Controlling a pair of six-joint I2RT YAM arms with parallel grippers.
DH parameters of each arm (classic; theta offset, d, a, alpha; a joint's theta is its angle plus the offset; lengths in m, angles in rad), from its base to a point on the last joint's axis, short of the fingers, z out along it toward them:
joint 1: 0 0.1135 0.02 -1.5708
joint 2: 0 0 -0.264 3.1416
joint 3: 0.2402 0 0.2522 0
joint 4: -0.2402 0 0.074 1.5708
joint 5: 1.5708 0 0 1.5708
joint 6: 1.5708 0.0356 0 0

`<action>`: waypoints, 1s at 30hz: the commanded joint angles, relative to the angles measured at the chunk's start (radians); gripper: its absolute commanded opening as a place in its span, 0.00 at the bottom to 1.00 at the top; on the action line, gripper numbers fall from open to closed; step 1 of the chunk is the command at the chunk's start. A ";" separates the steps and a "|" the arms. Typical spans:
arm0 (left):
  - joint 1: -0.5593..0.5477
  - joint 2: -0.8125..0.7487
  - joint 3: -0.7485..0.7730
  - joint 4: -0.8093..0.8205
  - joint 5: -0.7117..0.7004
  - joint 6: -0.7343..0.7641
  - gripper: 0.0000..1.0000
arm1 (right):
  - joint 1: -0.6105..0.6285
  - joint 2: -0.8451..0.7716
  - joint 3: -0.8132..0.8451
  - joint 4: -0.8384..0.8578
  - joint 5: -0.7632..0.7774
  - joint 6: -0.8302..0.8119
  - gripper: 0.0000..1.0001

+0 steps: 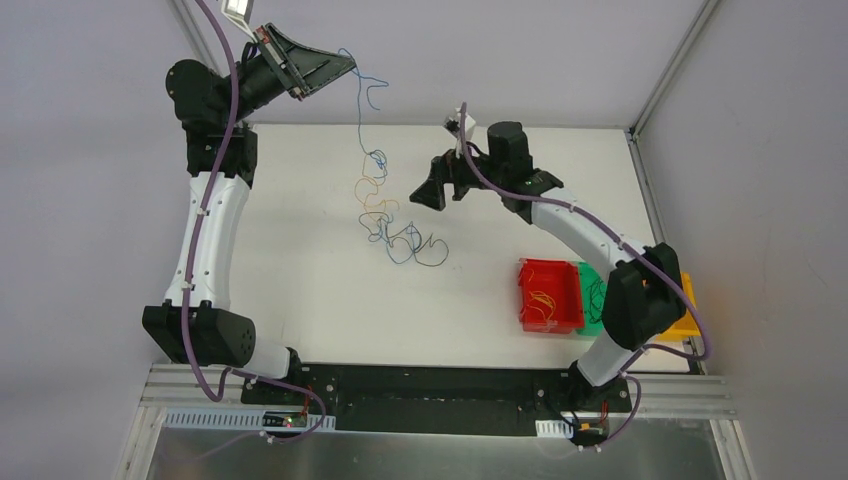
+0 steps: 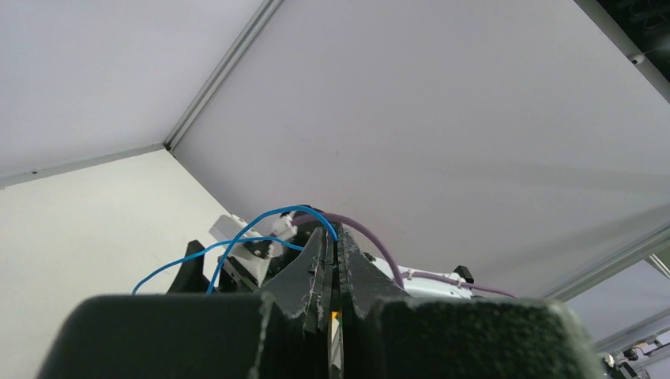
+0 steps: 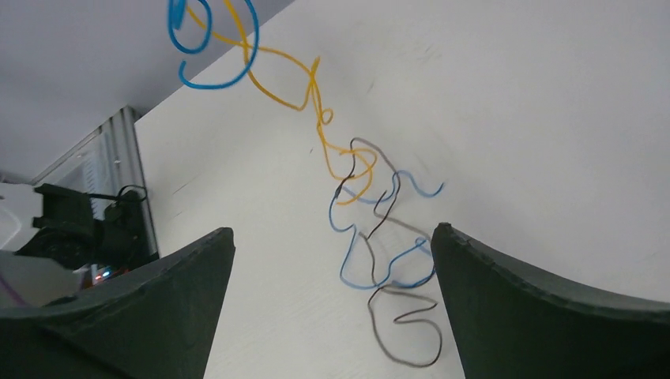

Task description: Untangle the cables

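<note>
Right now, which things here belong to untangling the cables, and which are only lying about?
Job: blue cable, held up by the shut left jaws; orange cable; black cable; open right jaws beside them.
Lying about: red bin; green bin; yellow bin.

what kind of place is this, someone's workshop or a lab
Likely a robotics lab test cell: left arm and right arm bolted to a rail at the edge of a white table, plain white panels in metal framing around it, and coloured bins near tangled cables.
</note>
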 commanded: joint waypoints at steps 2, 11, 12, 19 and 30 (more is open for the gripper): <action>0.011 -0.022 0.004 0.089 -0.002 -0.017 0.00 | 0.084 -0.058 -0.088 0.403 0.146 -0.102 0.99; 0.011 -0.013 0.050 0.166 0.008 -0.071 0.00 | 0.165 0.168 -0.019 0.766 0.183 -0.119 0.99; 0.011 -0.012 0.050 0.169 0.005 -0.074 0.00 | 0.175 0.194 0.004 0.779 0.184 -0.119 0.99; 0.011 -0.009 0.078 0.173 -0.001 -0.082 0.00 | 0.204 0.349 0.103 0.896 0.323 -0.132 0.39; 0.123 0.063 0.488 0.045 -0.100 0.031 0.00 | 0.169 0.353 -0.218 0.901 0.288 -0.394 0.00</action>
